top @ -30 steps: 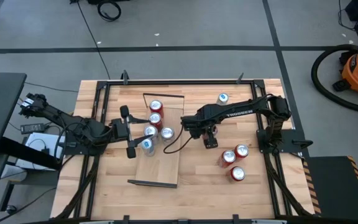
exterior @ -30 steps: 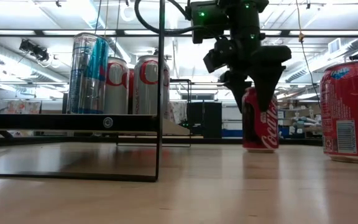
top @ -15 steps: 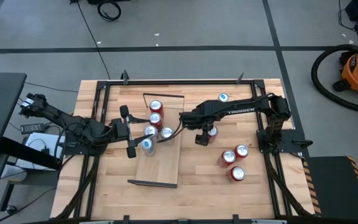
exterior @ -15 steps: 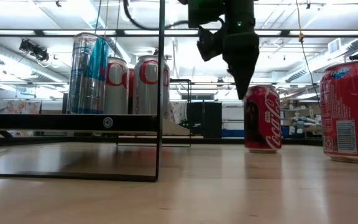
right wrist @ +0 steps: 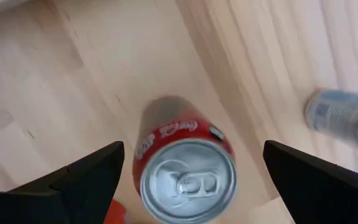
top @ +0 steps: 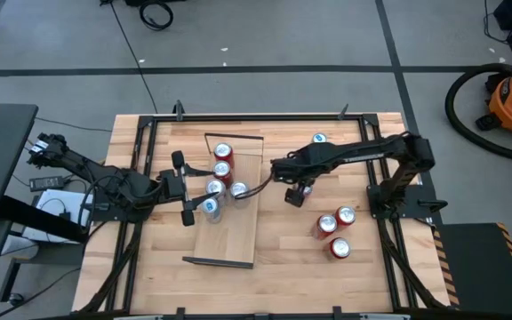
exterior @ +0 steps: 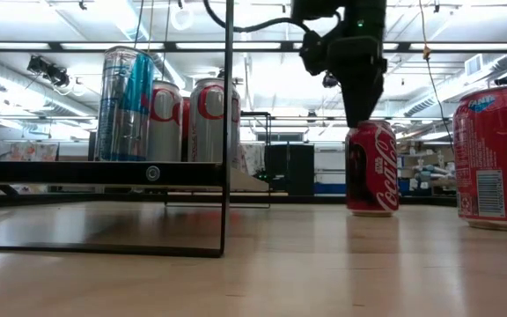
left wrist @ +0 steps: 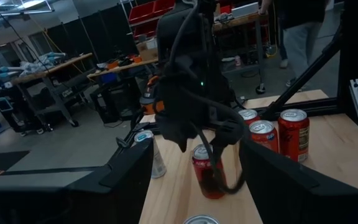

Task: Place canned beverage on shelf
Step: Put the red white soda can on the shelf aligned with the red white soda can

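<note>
A red cola can (top: 303, 186) stands upright on the plank tabletop, right of the shelf (top: 229, 236). My right gripper (top: 295, 193) hangs over it, open; in the right wrist view its fingers (right wrist: 73, 177) stand wide on either side of the can's top (right wrist: 188, 180), clear of it. In the low view the gripper (exterior: 359, 110) ends just above the can (exterior: 371, 167). Several cans (top: 222, 169) stand on the shelf's far half. My left gripper (top: 185, 188) waits open at the shelf's left edge, beside those cans.
Three red cans (top: 336, 227) stand together toward the table's right near side, and one shows large in the low view (exterior: 497, 158). A silver-blue can (top: 318, 140) stands at the far right. The shelf's dark end rim (exterior: 227, 132) rises left of the right gripper.
My right gripper has risen from low around the red can, turned about its vertical axis, swung a little toward the shelf and come back right, so that it now hangs over the can. The can stays standing on the table.
</note>
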Controlling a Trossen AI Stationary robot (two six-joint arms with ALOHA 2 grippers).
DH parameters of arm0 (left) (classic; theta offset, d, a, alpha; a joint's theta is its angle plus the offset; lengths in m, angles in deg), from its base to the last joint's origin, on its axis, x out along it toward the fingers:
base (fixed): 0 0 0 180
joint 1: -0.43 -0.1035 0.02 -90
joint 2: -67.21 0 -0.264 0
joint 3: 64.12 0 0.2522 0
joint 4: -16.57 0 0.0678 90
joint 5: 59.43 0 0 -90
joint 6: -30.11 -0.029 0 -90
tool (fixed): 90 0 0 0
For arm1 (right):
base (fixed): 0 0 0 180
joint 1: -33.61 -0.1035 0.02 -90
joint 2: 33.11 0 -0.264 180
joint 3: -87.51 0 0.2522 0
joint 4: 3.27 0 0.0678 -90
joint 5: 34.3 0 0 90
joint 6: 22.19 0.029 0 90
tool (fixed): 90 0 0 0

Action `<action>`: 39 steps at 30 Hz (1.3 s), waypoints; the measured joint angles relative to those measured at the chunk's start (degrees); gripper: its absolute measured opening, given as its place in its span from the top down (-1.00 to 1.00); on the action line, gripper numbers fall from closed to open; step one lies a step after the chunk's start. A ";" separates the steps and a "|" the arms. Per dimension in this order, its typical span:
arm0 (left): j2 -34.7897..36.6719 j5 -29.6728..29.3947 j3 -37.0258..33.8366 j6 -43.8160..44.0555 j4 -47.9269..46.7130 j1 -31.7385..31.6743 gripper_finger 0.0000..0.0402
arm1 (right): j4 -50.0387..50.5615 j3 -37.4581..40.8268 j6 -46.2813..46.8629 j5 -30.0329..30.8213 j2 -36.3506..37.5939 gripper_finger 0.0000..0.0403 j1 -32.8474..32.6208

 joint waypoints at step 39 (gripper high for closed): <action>0.00 -0.09 0.00 -0.22 0.39 -0.01 -0.24 | -9.60 8.01 -49.36 -0.54 0.97 -0.96 1.82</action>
